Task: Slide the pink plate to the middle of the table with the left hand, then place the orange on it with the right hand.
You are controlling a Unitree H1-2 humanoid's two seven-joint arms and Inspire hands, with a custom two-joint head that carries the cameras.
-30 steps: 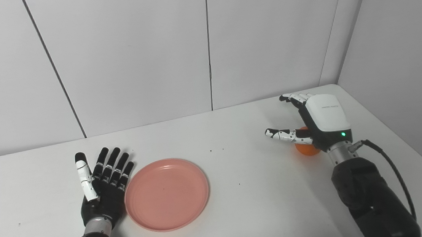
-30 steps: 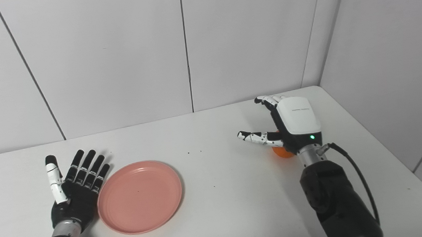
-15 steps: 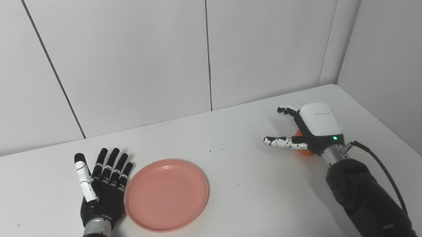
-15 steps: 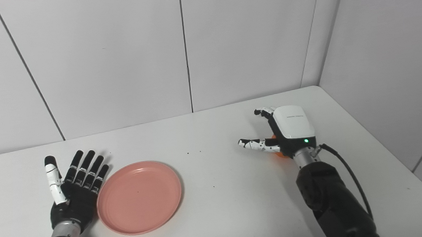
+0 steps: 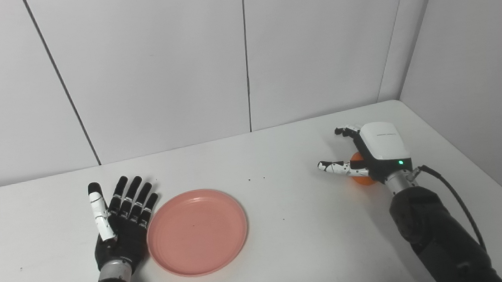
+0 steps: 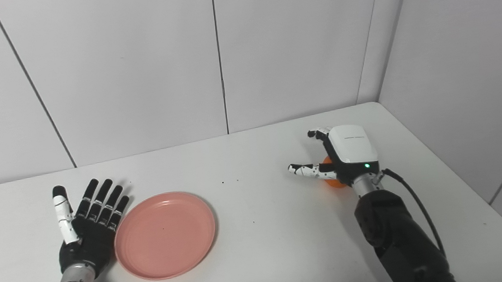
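The pink plate [image 5: 197, 230] lies flat on the white table [image 5: 286, 229], left of its middle. My left hand [image 5: 120, 220] rests open beside the plate's left rim, fingers straight and spread, its edge at the rim. The orange [image 5: 362, 178] sits at the right of the table, mostly hidden under my right hand [image 5: 372, 153]. That hand is low over the fruit, fingers curved beyond it and thumb stretched out to the left; it is open, the fingers not closed on the fruit.
White wall panels [image 5: 243, 55] close off the table at the back and right. The table's right edge [image 5: 475, 157] runs close to the right arm. A black cable [image 5: 458, 200] loops off the right wrist.
My right hand has dropped lower over the orange and then shifted slightly right, fingers curling closer around it. The left hand and the plate have stayed put.
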